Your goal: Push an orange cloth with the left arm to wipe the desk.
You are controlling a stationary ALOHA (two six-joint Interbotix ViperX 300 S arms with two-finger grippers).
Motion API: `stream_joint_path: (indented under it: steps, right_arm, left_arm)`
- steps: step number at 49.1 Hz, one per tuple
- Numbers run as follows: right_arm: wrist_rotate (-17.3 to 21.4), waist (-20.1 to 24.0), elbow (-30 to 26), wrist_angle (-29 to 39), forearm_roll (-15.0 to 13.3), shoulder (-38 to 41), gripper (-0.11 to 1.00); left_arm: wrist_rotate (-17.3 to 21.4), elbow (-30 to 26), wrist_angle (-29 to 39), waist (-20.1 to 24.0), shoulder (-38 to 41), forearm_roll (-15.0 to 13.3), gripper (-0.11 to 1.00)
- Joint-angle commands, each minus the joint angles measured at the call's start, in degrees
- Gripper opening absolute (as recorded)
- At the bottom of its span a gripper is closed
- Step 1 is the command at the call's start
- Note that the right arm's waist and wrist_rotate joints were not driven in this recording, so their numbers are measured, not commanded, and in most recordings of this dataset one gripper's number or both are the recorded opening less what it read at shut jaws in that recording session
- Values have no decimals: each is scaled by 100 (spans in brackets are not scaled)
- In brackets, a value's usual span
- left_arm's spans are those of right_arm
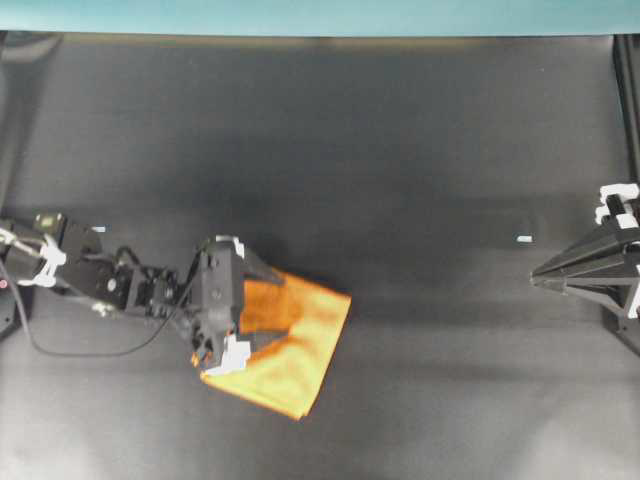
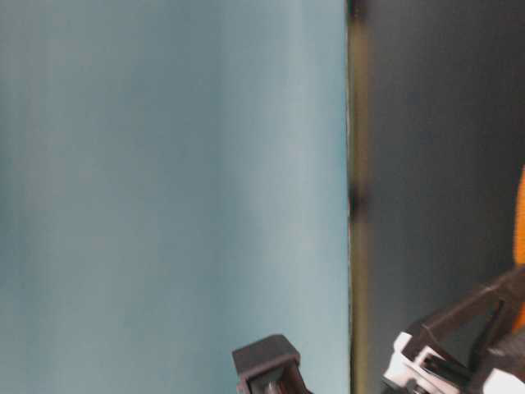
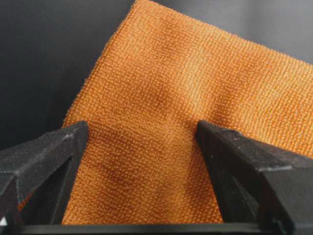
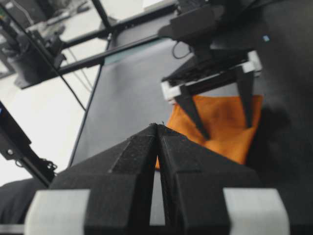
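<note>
Black and matte, the desk (image 1: pixel 380 150) fills nearly the whole overhead view, edged along the top by a teal border strip (image 1: pixel 320 15) and carrying a tiny white tape mark (image 1: pixel 524 238) toward its right side. Next in size, the left arm (image 1: pixel 120 283) reaches in from the left edge, black and jointed, with white clips and a thin black cable looping below it. At its end the left gripper (image 1: pixel 262 308) points toward the right of the view with its two fingers (image 3: pixel 46 156) spread wide apart; both tips come down on the top of the orange cloth (image 1: pixel 290 350), with bare fabric showing between them, so they rest on the cloth and do not pinch it. That cloth lies flat on the desk, left of centre and in the lower half of the overhead view, turned at an angle so one corner points downward, its left part covered by the gripper. Far off at the right edge, well apart from the cloth, the right gripper (image 1: pixel 536 273) sits with its wedge-shaped fingers (image 4: pixel 137 166) pressed together, holding nothing.
</note>
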Motion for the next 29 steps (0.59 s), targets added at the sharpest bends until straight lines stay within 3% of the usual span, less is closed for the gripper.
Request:
stream_joint_path:
  steps: [1, 14, 29]
  right_arm:
    - [0, 0, -26, -44, 26, 18, 1]
    - [0, 0, -26, -44, 35, 18, 1]
    - [9, 0, -18, -53, 44, -9, 1]
  left_arm:
    - [-35, -9, 0, -308, -62, 18, 88]
    - [-70, 53, 0, -958, -79, 26, 88]
    - [-369, 26, 0, -1696, -79, 18, 88]
